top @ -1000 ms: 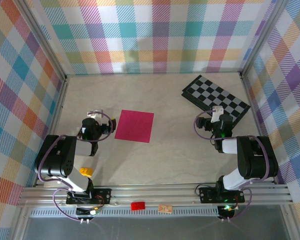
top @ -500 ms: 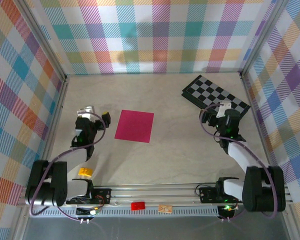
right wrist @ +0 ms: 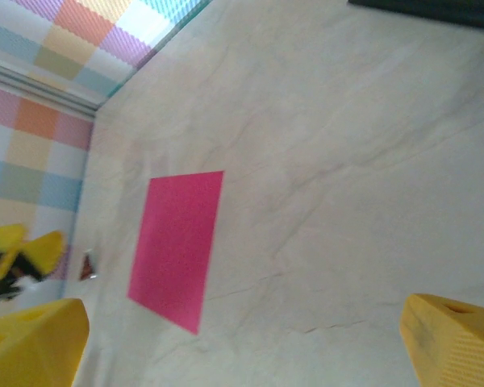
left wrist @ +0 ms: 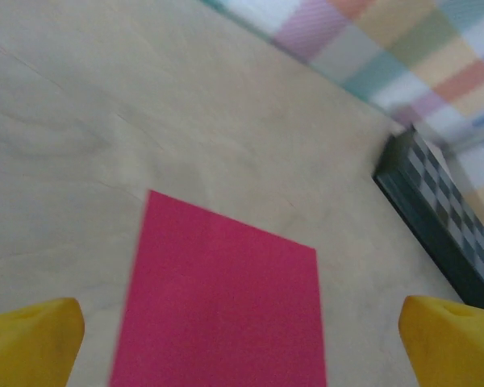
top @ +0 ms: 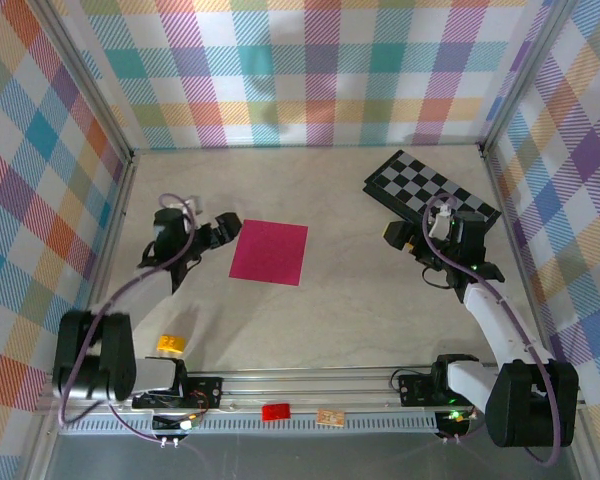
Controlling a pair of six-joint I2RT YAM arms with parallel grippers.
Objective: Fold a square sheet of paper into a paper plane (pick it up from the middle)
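Observation:
The square sheet of paper [top: 269, 252] lies flat and unfolded on the pale table, left of centre; the paper plane is out of view. My left gripper [top: 223, 232] hovers just off the sheet's left edge, open, facing it. In the left wrist view the sheet [left wrist: 226, 298] spreads between the wide-apart yellow fingertips [left wrist: 28, 343] of the left gripper [left wrist: 242, 355]. My right gripper [top: 400, 236] is open, well to the right of the sheet. The right wrist view shows the sheet [right wrist: 177, 246] far off, beyond the right gripper [right wrist: 242, 347] and its fingertips [right wrist: 456, 339].
A black-and-grey checkerboard [top: 432, 190] lies at the back right, just behind the right gripper. A small yellow tag [top: 170, 343] sits near the left arm's base. A red tag [top: 275, 411] rests on the front rail. Plaid walls enclose the table.
Both arms have swung their elbows back toward the front rail. The left gripper swung right to the sheet's left edge. The right gripper rose and tilted up, still by the checkerboard. The sheet has stayed put.

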